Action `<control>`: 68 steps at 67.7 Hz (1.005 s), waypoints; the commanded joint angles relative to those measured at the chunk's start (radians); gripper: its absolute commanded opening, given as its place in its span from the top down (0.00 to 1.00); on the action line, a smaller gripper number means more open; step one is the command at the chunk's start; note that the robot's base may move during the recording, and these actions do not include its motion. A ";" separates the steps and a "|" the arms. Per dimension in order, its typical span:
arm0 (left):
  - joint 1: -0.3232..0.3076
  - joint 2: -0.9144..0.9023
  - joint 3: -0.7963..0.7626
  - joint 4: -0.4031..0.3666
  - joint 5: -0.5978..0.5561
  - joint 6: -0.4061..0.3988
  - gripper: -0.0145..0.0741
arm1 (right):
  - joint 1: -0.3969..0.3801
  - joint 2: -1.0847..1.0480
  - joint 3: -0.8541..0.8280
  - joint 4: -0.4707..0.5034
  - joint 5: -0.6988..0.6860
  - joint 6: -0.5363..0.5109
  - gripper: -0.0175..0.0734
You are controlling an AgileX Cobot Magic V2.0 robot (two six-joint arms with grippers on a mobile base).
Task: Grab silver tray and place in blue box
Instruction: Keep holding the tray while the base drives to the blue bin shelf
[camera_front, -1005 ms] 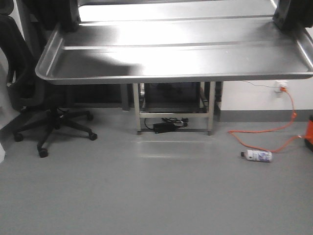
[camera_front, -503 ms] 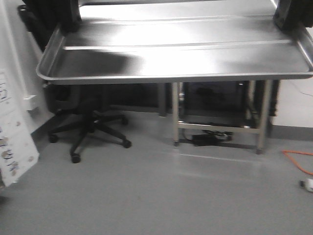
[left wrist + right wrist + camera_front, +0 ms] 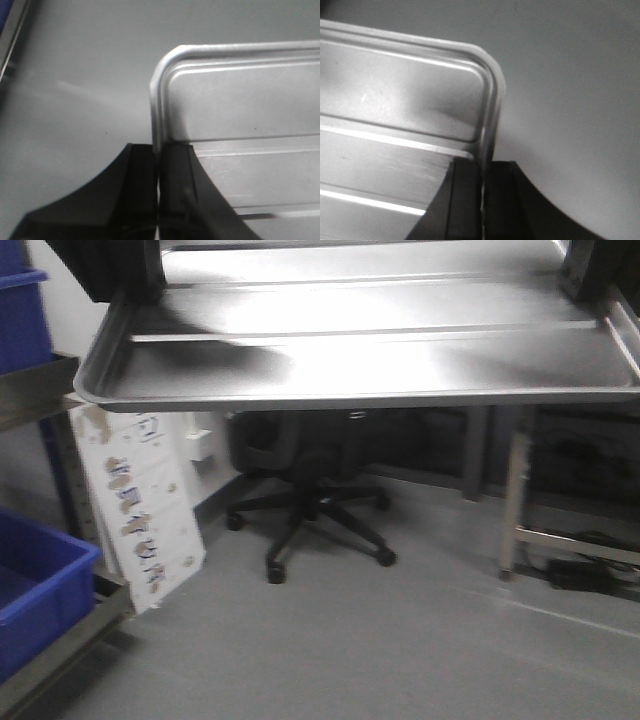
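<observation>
Left gripper clenched on the left lip of the silver tray, close to its front corner. Right gripper clenched on the right lip, mirrored. Tray hangs level between them, high across the front view, above the grey floor. Tray look: shiny, rectangular, rounded corners, raised lip, two straight ridges along a flat base, heavy glare mid-base. Blue box sits low at far left on a metal rack, below the tray and well apart; only part of it shows. Second blue crate on the shelf above. Black office chair beyond, under tray level. Printed cardboard sheet leans on the rack.
</observation>
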State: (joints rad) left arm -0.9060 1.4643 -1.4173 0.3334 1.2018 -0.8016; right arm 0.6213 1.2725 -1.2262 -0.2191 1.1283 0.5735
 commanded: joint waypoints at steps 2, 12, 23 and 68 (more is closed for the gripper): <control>-0.006 -0.036 -0.029 0.051 0.069 0.029 0.95 | -0.003 -0.025 -0.038 -0.062 -0.020 -0.023 0.74; -0.006 -0.036 -0.029 0.051 0.069 0.029 0.95 | -0.003 -0.025 -0.038 -0.062 -0.020 -0.023 0.74; -0.006 -0.036 -0.029 0.051 0.069 0.029 0.95 | -0.003 -0.025 -0.038 -0.062 -0.020 -0.023 0.74; -0.006 -0.036 -0.029 0.051 0.069 0.029 0.95 | -0.003 -0.025 -0.038 -0.062 -0.020 -0.023 0.74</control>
State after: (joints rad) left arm -0.9060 1.4643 -1.4173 0.3334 1.2018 -0.8016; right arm 0.6213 1.2725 -1.2262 -0.2191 1.1283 0.5735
